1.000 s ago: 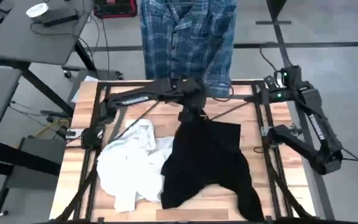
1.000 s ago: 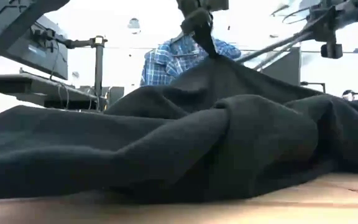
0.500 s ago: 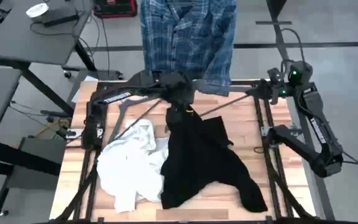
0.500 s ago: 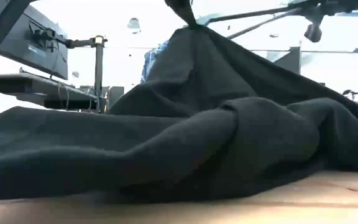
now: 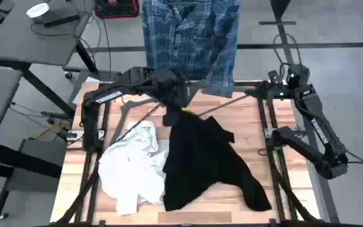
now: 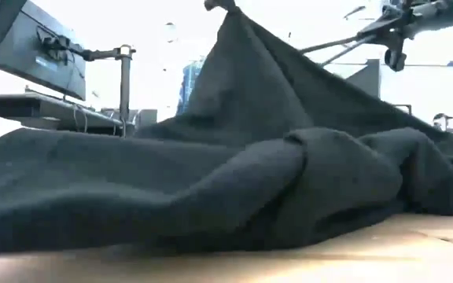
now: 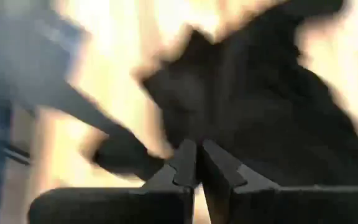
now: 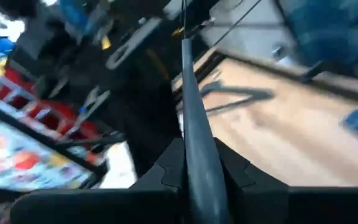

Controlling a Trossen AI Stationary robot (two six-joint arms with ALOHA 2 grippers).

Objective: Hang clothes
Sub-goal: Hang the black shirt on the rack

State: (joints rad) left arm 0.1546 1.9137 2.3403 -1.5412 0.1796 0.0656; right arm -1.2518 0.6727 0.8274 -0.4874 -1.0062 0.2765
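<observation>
The black top (image 5: 200, 157) lies on the wooden table with its far end raised; it fills the low view (image 6: 211, 181). My left gripper (image 5: 176, 108) is above the table's far middle, shut on that raised end. The white top (image 5: 131, 167) lies crumpled on the table to the left of the black top, touching it. The blue-and-white plaid shirt (image 5: 191, 38) hangs beyond the table's far edge. My right gripper (image 5: 275, 94) is at the far right, shut on a thin dark hanger (image 5: 225, 106) that reaches toward the left gripper. My left gripper pinches a bunch of the black top's far end (image 7: 185, 134) between its two shut fingers, from above. The cloth hangs below it, drawn up into a taut peak (image 6: 230, 23). The top's lower part (image 5: 232, 189) lies on the table. My right gripper pinches a thin straight bar of the hanger (image 8: 188, 124) between its two fingers. The bar runs along the fingers and out past their tips. The hanger is held clear above the table (image 6: 336, 41), reaching toward the table's left.
Dark frame rails (image 5: 276, 164) run along the table's sides. A grey desk (image 5: 36, 31) stands beyond the far left corner. Bare wood (image 5: 295, 202) shows at the table's near right.
My left gripper has risen and gone toward the table's left, staying shut on the black top. The top's far end has been drawn up into a higher, tauter peak and its far part has narrowed, while its near part has stayed on the table.
</observation>
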